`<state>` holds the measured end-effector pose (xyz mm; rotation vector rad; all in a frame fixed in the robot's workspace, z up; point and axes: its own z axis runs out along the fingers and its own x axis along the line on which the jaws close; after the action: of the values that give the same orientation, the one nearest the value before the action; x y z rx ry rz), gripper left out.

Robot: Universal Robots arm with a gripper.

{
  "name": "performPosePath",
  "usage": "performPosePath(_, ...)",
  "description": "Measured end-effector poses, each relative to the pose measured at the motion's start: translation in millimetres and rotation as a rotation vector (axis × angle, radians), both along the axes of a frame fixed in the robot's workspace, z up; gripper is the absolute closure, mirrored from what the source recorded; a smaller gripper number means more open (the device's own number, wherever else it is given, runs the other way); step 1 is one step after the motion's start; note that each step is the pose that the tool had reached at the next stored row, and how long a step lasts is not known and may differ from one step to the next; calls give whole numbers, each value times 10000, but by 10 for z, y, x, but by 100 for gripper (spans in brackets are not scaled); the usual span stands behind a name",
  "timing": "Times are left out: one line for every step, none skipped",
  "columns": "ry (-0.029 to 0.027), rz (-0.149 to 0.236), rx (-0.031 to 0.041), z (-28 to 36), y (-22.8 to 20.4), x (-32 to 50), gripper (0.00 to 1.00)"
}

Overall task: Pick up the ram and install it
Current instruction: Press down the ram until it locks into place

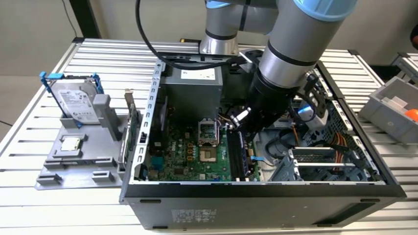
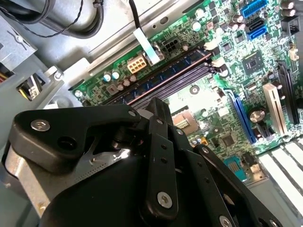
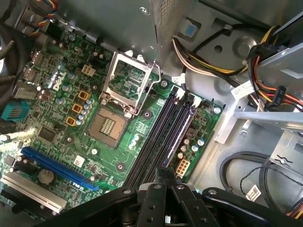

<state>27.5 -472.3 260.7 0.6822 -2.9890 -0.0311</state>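
The ram [image 1: 237, 155] looks like a long, dark green stick on its edge inside the PC case [image 1: 261, 192]. It lies along the ram slots [image 3: 166, 126], on the side of the board toward the exterior view's right. I can't tell if it is pushed all the way in, or if it is held.

The gripper [image 1: 239, 128] reaches down into the case and hangs just above the ram's far end. In both wrist views its black tip [image 3: 161, 172] sits over 1 end of the slots [image 2: 165, 78]. The jaws are shut, or shut on something.

There are 4 slots, side by side, some black and some blue-purple. Just beside them is the CPU socket [image 3: 108, 126] with its metal frame [image 3: 130, 82] flipped up. It shows in the exterior view too [image 1: 206, 142]. A long blue slot [image 3: 57, 165] lies farther across the green board [image 3: 57, 99]. Yellow, black and orange wires [image 3: 203, 64] run near the slots on the other side.

Outside the case, toward the exterior view's left, a gray tray [image 1: 72, 165] sits on the metal table [image 1: 33, 205]. A silver hard drive [image 1: 75, 100] with blue brackets stands in it, and a small square CPU chip [image 1: 70, 143] lies in front of the drive. A gray bin [image 1: 392, 110] w/ an orange thing [image 1: 411, 115] in it sits at the far right edge of that view.
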Motion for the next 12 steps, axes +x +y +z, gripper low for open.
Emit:
performPosePath(0, 50, -1, 0, 0, 0, 100)
performPosePath(0, 99, 0, 0, 0, 0, 100)
performPosePath(0, 151, -1, 0, 0, 0, 100)
performPosePath(0, 208, -1, 0, 0, 0, 100)
performPosePath(0, 267, 0, 0, 0, 0, 100)
performPosePath(0, 326, -1, 0, 0, 0, 100)
performPosePath(0, 391, -1, 0, 0, 0, 100)
performPosePath(0, 453, -1, 0, 0, 0, 100)
performPosePath(0, 523, -1, 0, 0, 0, 100)
performPosePath(0, 597, -1, 0, 0, 0, 100)
performPosePath(0, 672, -1, 0, 0, 0, 100)
performPosePath(0, 743, -1, 0, 0, 0, 100)
